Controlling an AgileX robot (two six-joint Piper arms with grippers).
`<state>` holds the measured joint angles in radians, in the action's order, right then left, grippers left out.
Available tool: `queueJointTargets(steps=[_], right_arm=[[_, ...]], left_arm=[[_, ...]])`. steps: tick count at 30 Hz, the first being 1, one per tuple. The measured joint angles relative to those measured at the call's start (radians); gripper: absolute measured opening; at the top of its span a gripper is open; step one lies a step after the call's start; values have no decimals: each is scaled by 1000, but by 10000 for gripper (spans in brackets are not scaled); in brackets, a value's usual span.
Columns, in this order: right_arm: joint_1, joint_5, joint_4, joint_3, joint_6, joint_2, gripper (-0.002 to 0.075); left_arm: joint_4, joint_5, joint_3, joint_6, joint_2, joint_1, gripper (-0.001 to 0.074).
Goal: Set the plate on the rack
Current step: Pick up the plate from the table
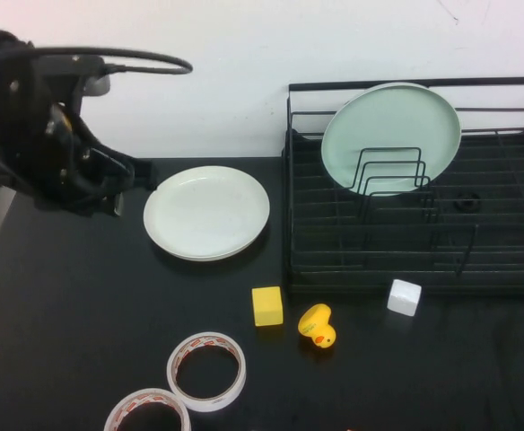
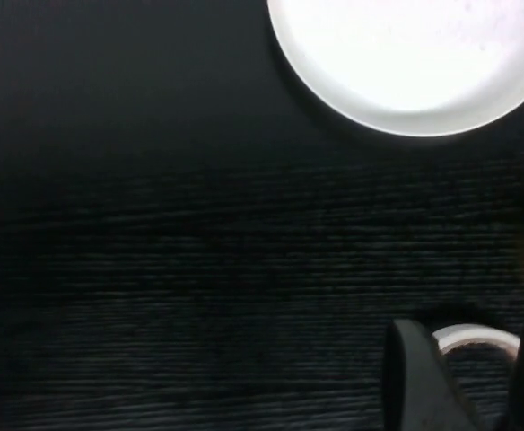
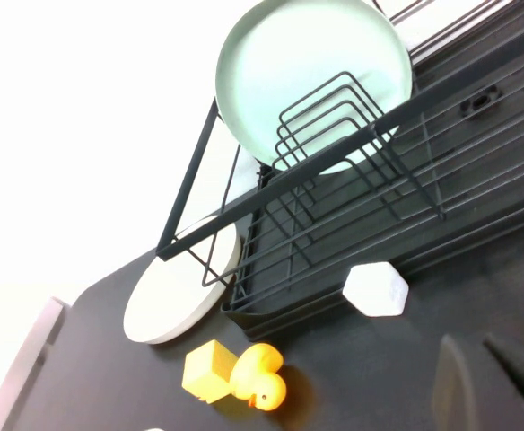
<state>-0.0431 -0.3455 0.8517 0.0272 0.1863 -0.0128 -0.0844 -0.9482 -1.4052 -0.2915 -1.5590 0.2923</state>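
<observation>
The cream plate (image 1: 206,212) lies flat on the black table, left of the black wire rack (image 1: 379,274). It also shows in the left wrist view (image 2: 410,58) and the right wrist view (image 3: 177,292). A mint-green plate (image 1: 392,135) stands upright in the rack's loop dividers. My left gripper (image 1: 127,184) hovers left of the cream plate, apart from it; in its wrist view (image 2: 473,386) it is open and empty. My right gripper (image 3: 491,382) is out of the high view; it is closed and empty, above the table in front of the rack (image 3: 352,242).
In front of the rack lie a yellow cube (image 1: 267,305), a yellow rubber duck (image 1: 317,326) and a white cube (image 1: 404,297). Two tape rolls (image 1: 206,371) (image 1: 147,413) lie near the front edge. The table's left edge is close to the left arm.
</observation>
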Motion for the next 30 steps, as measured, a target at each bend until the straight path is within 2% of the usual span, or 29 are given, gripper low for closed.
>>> queueJointTargets(steps=[5,8,13,20,30], right_arm=[[0,4,0,0,27,0,9],[0,7,0,0,37,0,10],[0,7,0,0,39,0,9],[0,7,0,0,40,0,9],[0,7,0,0,40,0,9]], left_arm=[[234,-15,-95,123,-166,-119,213],[285,-26,-169,160,-265,-153,216],[295,-28,-278,166,-398,-157,230],[295,-32,-387,133,-556,-157,335],[323,61,-412,62,-678,-157,347]])
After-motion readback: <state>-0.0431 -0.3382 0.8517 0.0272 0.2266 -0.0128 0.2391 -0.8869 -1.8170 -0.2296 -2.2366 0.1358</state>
